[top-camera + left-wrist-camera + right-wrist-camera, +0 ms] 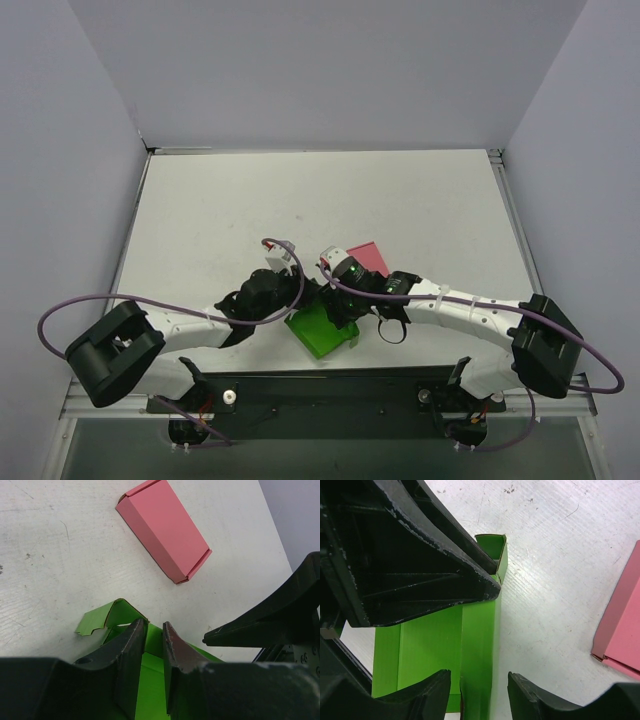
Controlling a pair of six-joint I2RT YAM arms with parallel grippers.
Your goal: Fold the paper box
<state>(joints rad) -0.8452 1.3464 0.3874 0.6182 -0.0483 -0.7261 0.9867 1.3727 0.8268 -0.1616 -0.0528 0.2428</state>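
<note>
The paper box of bright green thin card is being pinched by the left gripper; the right gripper is straddling its upright wall, fingers released.

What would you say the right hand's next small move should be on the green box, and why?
Probably close the right hand on the side wall of the paper box: its fingers stand either side of that wall with gaps, and the left hand is at the box's other end, seemingly steadying it.
</note>
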